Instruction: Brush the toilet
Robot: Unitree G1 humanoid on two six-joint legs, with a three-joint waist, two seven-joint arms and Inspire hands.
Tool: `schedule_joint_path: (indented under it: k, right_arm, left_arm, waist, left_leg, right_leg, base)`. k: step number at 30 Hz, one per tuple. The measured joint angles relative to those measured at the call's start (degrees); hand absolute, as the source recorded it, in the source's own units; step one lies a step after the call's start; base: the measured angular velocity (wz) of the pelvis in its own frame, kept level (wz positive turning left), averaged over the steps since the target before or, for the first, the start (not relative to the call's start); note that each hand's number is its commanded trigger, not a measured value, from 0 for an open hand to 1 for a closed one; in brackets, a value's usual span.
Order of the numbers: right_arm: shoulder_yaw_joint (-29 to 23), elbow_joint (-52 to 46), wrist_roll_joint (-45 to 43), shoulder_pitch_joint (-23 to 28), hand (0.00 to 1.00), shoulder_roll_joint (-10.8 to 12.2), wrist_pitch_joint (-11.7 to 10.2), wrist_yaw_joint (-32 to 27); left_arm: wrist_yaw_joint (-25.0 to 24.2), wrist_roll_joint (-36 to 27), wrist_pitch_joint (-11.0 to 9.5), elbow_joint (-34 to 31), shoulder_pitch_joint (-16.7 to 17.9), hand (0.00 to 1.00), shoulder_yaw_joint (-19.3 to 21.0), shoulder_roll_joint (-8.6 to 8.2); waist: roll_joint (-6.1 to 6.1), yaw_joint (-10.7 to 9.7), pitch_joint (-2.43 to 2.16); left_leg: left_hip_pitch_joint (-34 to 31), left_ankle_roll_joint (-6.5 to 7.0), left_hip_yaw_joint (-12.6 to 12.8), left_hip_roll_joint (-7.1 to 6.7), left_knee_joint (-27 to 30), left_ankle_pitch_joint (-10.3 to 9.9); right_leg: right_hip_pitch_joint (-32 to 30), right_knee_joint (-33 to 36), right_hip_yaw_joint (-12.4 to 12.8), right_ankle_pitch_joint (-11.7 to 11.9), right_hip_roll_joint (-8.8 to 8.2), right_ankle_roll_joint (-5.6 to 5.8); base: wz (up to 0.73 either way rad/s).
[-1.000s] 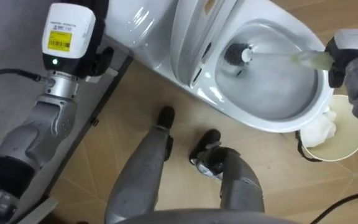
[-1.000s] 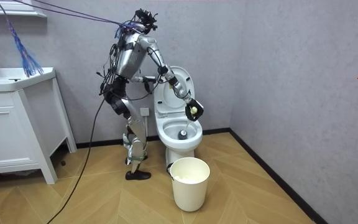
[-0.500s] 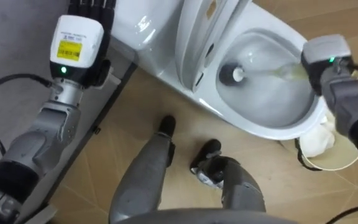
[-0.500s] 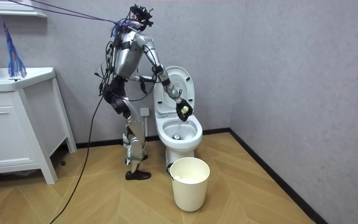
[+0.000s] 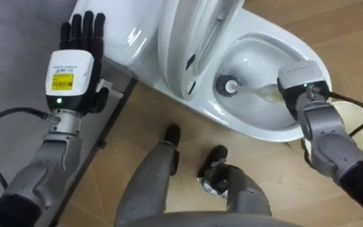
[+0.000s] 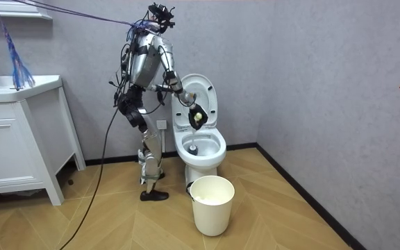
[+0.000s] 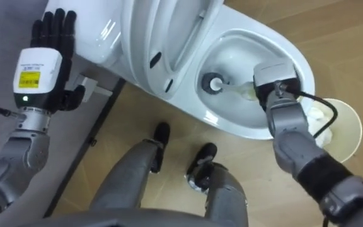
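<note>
The white toilet [image 5: 257, 31] stands open before me, its lid [image 5: 181, 38] raised. My right hand [image 5: 302, 82] hangs over the bowl's near rim, curled round the pale handle [image 5: 266, 93] of the toilet brush. The brush's head [image 5: 229, 85] is down at the back of the bowl, by the drain. In the room view I stand bent slightly at the toilet [image 6: 200, 146], right hand [image 6: 196, 117] over the bowl. My left hand [image 5: 74, 44] is held up beside the tank, fingers straight, holding nothing.
A cream waste bin [image 5: 360, 120] with white paper in it stands on the wooden floor in front of the toilet, also the bin [image 6: 212, 203] in the room view. A white vanity cabinet [image 6: 19, 139] stands at the room view's left. A grey wall runs behind.
My right hand has drawn in over the bowl toward the tank, sweeping the brush head across the bowl to the drain. The left hand came down a little; the view shifted.
</note>
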Motion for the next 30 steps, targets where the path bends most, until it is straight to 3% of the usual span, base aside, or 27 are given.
schedule_joint_path:
  k: [4, 7, 11, 12, 14, 16, 20, 25, 28, 30]
  right_arm:
    - [-1.7, -1.6, -0.1, 1.5, 1.00, -0.8, -0.1, 0.3]
    - [-2.7, 3.7, 4.6, -1.1, 1.00, -0.5, -2.3, -2.8]
    - [-4.4, 18.9, 16.9, -10.5, 1.00, 1.8, -10.4, -9.0]
    - [-4.8, 21.8, 18.7, -13.1, 1.00, 1.8, -12.6, -11.0]
    - [-6.7, 25.9, 20.4, -17.0, 1.00, 1.8, -14.8, -13.9]
    - [-8.7, 28.7, 20.4, -19.8, 1.00, 1.6, -15.2, -16.2]
    - [-9.3, 30.3, 20.2, -20.3, 1.00, 1.2, -15.8, -21.0]
    - [-8.8, 27.8, 17.1, -19.4, 1.00, 1.9, -16.1, -21.2]
    - [-6.2, 24.4, 14.8, -18.6, 1.00, 1.9, -14.3, -20.4]
    - [-4.7, 20.8, 12.9, -16.8, 1.00, 1.7, -12.3, -18.5]
  left_arm:
    - [1.6, 0.0, 0.3, 0.2, -0.1, 0.00, -0.4, 0.04]
    - [2.3, 0.0, 0.8, 0.4, -0.2, 0.00, -0.6, 0.36]
    - [4.3, 0.4, 0.8, 0.6, 0.1, 0.00, 0.7, 2.90]
    - [4.7, 0.9, 0.8, 0.3, 0.2, 0.00, 1.4, 2.94]
    - [5.5, 2.1, 1.1, -0.2, 0.4, 0.00, 2.4, 2.84]
    - [5.6, 2.7, 1.5, -0.6, 0.4, 0.00, 2.9, 2.58]
    - [5.5, 2.6, 2.6, -0.6, 0.4, 0.00, 2.6, 2.37]
    - [4.6, 3.9, 4.2, -0.5, 0.5, 0.00, 3.0, 2.10]
    - [3.4, 3.7, 5.2, -0.4, 0.4, 0.00, 2.7, 1.53]
    - [2.8, 2.4, 5.7, -0.4, 0.4, 0.00, 2.2, 0.44]
  waist:
    - [-0.21, 0.0, 0.04]
    - [-1.20, -0.3, 0.26]
    - [-6.09, -1.5, 2.17]
    - [-7.15, -1.9, 2.36]
    - [-7.67, -3.0, 2.48]
    - [-8.05, -3.3, 2.49]
    - [-8.07, -3.5, 2.49]
    - [-7.56, -3.5, 2.62]
    - [-5.88, -3.1, 2.56]
    - [-3.78, -2.7, 2.49]
  left_leg:
    - [0.0, 0.02, 0.0, -0.07, -0.1, 0.0]
    - [0.6, 0.04, 0.4, -0.29, -0.3, 0.0]
    - [2.3, 0.04, 2.5, -0.32, -0.4, 0.0]
    - [2.1, 0.03, 2.5, -0.33, -0.3, 0.0]
    - [1.0, 0.04, 2.0, -0.49, 0.5, 0.0]
    - [0.3, 0.09, 2.0, -0.59, 1.2, 0.0]
    - [0.3, 0.26, 2.4, -0.91, 1.5, -0.1]
    - [0.5, 0.24, 2.6, -0.69, 2.0, -0.1]
    - [0.5, 0.24, 2.8, -0.33, 2.9, -0.5]
    - [0.5, 0.25, 2.8, -0.23, 3.0, -0.8]
  right_leg:
    - [0.0, 0.4, 0.0, 0.0, -0.06, 0.04]
    - [-0.1, 1.4, 0.4, -0.3, -0.52, 0.02]
    - [-0.5, 4.1, 2.3, -1.7, -1.54, -0.16]
    - [-1.0, 4.4, 2.4, -1.7, -1.57, -0.22]
    - [-1.9, 5.2, 2.3, -1.8, -1.68, -0.24]
    - [-2.7, 6.0, 2.6, -1.8, -1.82, -0.23]
    - [-3.2, 7.3, 2.8, -2.0, -2.58, -0.26]
    - [-3.2, 7.8, 2.9, -2.1, -2.50, -0.45]
    - [-2.8, 7.8, 2.9, -2.0, -2.21, -0.58]
    - [-2.7, 7.7, 2.9, -2.1, -2.08, -0.55]
  base:
    - [0.00]
    - [-0.01]
    - [-0.11]
    - [-0.09]
    - [0.07]
    - [0.03]
    - [-0.04]
    - [-0.03]
    - [-0.05]
    - [-0.07]
